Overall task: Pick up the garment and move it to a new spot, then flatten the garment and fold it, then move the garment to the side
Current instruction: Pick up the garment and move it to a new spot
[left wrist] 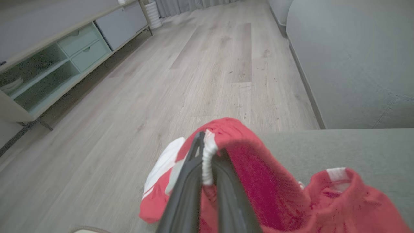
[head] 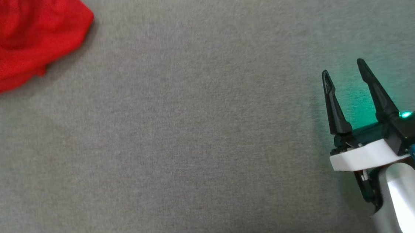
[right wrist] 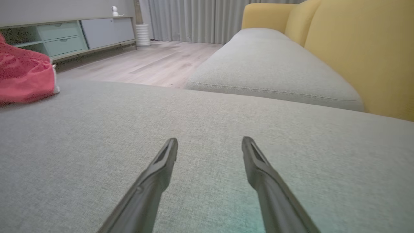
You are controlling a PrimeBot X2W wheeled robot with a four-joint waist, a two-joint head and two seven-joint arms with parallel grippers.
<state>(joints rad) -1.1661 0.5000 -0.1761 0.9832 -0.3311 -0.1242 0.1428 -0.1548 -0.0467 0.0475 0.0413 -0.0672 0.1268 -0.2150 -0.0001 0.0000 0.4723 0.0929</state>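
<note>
Nearest, the left pincer point(left wrist: 210, 144) is pressing its fingers together on a white ribbed band at the edge of the red garment point(left wrist: 245, 168), so it is pinching cloth rather than closing on nothing. The garment is lying crumpled at the left edge of the grey seat point(head: 194, 132), and part of it is hanging over toward the wooden floor point(left wrist: 194, 64). The right pincer point(head: 343, 67) is hovering spread and empty over bare seat, well apart from the garment.

The cloth is looking thin, limp and light, so it is likely going to sag and bunch from a single hold rather than keep any shape. The band is seeming the better place to grip, being thicker and less slippery than the loose fabric. For flattening, a second hold farther along that band is probably going to be needed. Beyond the floor, a low cabinet point(left wrist: 64, 55) is standing by the wall.
</note>
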